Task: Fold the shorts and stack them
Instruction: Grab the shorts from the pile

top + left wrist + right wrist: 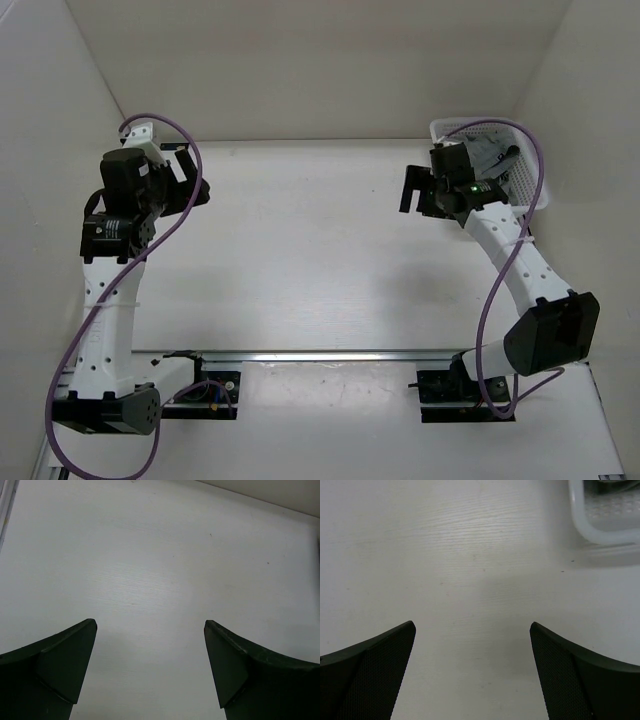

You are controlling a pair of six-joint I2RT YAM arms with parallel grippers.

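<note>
Two grippers are hanging above the table (310, 250), each with its fingers spread wide and nothing between them. The left gripper (150, 625) is hovering over the far left part of the table. The right gripper (472, 625) is hovering at the far right, just beside the white basket (470, 124). The shorts (492, 152) are lying bunched inside the basket in the far right corner, partly hidden behind the right arm. Neither gripper is touching them.
</note>
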